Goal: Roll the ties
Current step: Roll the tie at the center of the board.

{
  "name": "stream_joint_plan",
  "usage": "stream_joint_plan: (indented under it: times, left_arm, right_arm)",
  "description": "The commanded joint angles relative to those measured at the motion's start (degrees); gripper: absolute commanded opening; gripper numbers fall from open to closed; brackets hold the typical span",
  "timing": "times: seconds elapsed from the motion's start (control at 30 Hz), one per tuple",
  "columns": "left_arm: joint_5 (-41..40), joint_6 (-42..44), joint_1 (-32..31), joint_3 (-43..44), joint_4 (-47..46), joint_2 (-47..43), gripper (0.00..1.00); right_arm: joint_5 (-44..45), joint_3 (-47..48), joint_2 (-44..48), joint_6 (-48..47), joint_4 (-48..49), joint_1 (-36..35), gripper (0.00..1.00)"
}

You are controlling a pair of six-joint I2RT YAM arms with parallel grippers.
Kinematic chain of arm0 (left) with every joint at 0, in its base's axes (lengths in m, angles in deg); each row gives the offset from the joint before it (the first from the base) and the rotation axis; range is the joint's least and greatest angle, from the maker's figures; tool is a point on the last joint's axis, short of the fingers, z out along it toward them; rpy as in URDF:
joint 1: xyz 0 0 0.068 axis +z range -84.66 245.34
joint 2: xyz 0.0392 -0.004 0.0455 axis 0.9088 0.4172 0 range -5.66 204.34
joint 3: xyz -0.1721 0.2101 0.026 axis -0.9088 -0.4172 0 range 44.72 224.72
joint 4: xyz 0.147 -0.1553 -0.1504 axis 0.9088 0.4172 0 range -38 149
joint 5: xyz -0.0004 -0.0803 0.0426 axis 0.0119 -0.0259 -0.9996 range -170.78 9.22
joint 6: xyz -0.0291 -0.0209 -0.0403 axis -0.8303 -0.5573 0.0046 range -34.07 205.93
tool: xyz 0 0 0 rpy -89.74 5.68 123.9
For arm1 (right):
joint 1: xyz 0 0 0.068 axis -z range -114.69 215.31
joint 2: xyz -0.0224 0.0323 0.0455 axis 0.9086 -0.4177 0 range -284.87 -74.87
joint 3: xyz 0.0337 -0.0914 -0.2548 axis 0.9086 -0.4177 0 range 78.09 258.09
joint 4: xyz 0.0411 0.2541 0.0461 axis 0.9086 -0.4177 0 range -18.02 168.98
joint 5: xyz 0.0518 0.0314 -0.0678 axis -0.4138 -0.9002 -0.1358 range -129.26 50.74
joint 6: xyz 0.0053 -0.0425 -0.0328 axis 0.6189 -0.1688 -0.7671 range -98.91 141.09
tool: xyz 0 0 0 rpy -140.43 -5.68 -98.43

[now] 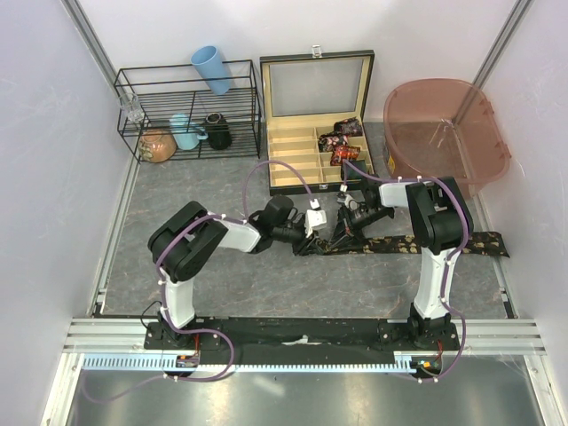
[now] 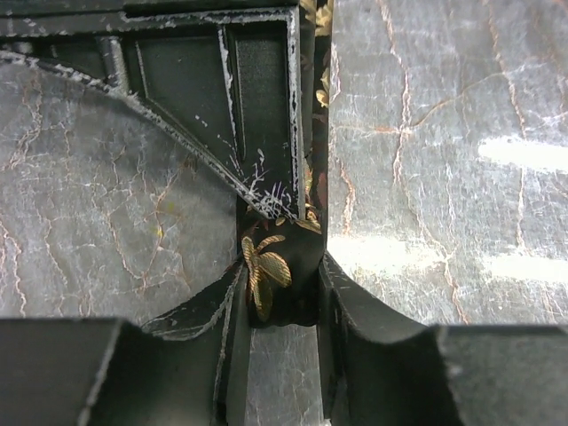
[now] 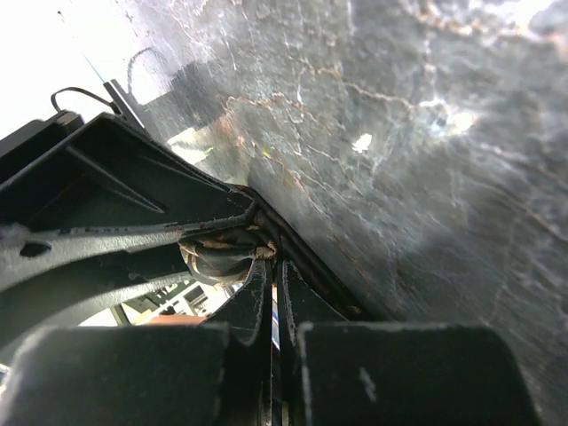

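A dark tie (image 1: 426, 244) with small tan prints lies flat across the grey table, running from the middle out to the right. Both grippers meet at its left end. My left gripper (image 1: 312, 238) is shut on the tie's tip; in the left wrist view the tie (image 2: 280, 266) with a tan leaf print sits pinched in that gripper (image 2: 280, 293). My right gripper (image 1: 342, 232) presses against the same end. In the right wrist view that gripper (image 3: 273, 262) is nearly closed on a bunched fold of tie (image 3: 217, 253). Four rolled ties (image 1: 342, 142) sit in the box.
An open wooden box (image 1: 293, 169) with compartments stands behind the grippers. A black wire rack (image 1: 191, 111) with mugs and a blue cup (image 1: 211, 69) is at the back left. A pink tub (image 1: 444, 133) is at the back right. A metal rail (image 1: 302, 333) runs along the front.
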Motion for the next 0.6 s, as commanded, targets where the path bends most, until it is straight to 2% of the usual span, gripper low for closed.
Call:
stream_joint_plan:
  times: [0.0,0.03,0.2,0.37,0.57]
  left_arm:
    - [-7.42,8.24,-2.41,7.98,17.6,-2.23,0.18]
    - [-7.59,9.81,-2.59,9.48,23.27,-2.32,0.17]
    - [-10.83,12.98,-4.78,18.79,36.93,-0.92,0.12]
    - [-15.41,17.29,-6.45,25.47,51.42,1.71,0.07]
    - [-20.07,22.48,-6.54,26.71,58.48,1.98,0.04]
  right_arm:
    - [16.78,-0.95,-4.96,-4.15,2.88,-2.19,0.01]
    - [16.61,-0.95,-5.14,-4.23,2.88,-2.19,0.01]
    - [15.55,-0.07,-5.32,-4.15,2.97,-2.54,0.03]
    - [15.2,1.69,-4.62,-4.41,1.92,-2.54,0.12]
    - [12.65,4.14,-2.07,-4.94,-0.45,-1.58,0.22]
